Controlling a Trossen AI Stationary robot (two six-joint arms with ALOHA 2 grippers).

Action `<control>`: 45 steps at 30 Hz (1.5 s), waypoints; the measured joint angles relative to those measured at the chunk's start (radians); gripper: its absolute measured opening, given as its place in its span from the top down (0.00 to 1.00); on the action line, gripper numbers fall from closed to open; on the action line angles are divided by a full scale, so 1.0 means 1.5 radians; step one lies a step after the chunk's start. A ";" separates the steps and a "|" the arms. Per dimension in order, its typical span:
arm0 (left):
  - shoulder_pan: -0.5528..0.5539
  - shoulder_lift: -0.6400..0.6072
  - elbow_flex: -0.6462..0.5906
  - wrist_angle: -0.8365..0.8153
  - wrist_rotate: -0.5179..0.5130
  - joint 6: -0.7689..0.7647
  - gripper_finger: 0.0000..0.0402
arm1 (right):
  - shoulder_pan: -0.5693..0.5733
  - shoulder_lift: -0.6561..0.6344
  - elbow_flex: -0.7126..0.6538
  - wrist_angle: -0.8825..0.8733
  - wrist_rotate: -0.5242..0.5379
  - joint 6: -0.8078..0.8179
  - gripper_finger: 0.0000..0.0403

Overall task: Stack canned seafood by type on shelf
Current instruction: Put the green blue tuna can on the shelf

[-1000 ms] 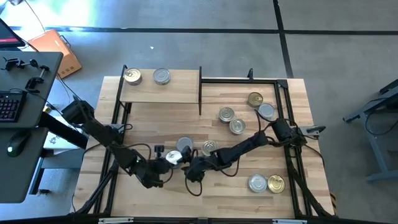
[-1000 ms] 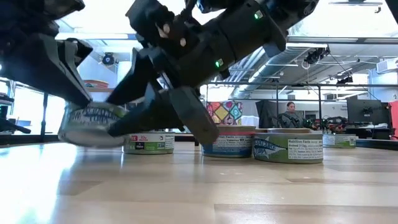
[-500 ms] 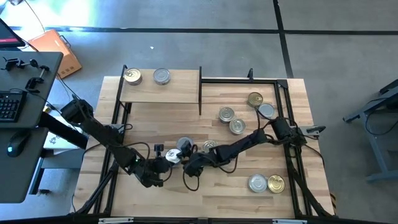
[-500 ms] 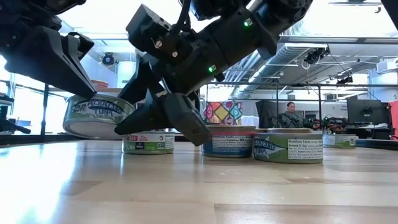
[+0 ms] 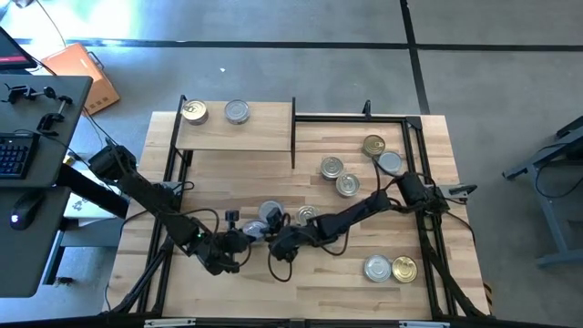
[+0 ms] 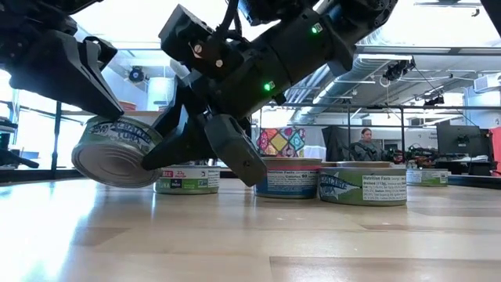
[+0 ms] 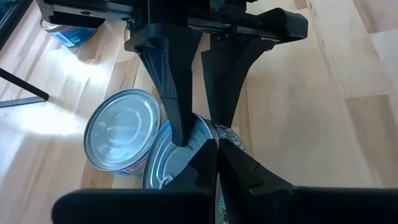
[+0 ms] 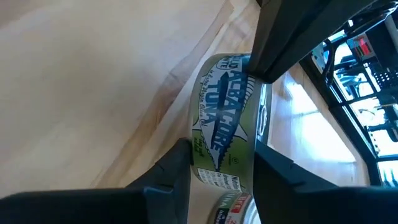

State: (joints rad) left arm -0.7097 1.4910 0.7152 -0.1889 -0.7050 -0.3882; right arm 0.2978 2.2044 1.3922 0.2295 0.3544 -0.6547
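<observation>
Tilted further off table since a second ago: short round green-labelled tuna tin [image 6: 116,150], table 7 o'clock | left claw [image 6: 90,78] pinching its rim; right claw [image 5: 276,244] spread around it | risk: thin rim hold, slip, drop | small light-wood shelf [image 5: 264,135] at 11 o'clock

Both arms were dark, jointed, with thin black cables; the right arm [image 6: 266,55] showed small green lights.
</observation>
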 joint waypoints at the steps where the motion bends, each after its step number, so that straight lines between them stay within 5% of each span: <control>1: 0.000 0.000 0.000 -0.002 0.001 0.000 1.00 | 0.000 0.000 0.000 0.000 0.001 0.009 0.72; 6: -0.008 -0.001 0.001 -0.019 -0.002 0.045 0.92 | -0.001 0.000 0.000 0.000 0.001 0.059 0.71; 17: -0.022 0.008 0.001 -0.018 -0.007 0.132 0.48 | -0.005 0.000 0.001 0.006 0.004 0.097 0.70; 22: -0.015 0.056 0.000 -0.016 -0.054 0.184 0.39 | -0.017 0.000 0.001 0.006 -0.022 0.126 0.70; 28: -0.014 0.108 0.000 -0.014 -0.103 0.180 0.42 | -0.022 0.000 0.001 0.004 -0.027 0.147 0.70; 38: -0.011 0.109 0.000 0.013 -0.108 0.166 0.70 | -0.021 0.000 0.001 0.003 -0.033 0.149 0.69; 45: -0.015 0.109 0.000 0.014 -0.125 0.150 0.70 | -0.016 -0.011 0.001 -0.021 0.008 0.186 0.60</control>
State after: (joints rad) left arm -0.7323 1.6539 0.7151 -0.1678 -0.8927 -0.1633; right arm 0.2741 2.1871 1.3944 0.1975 0.3670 -0.3752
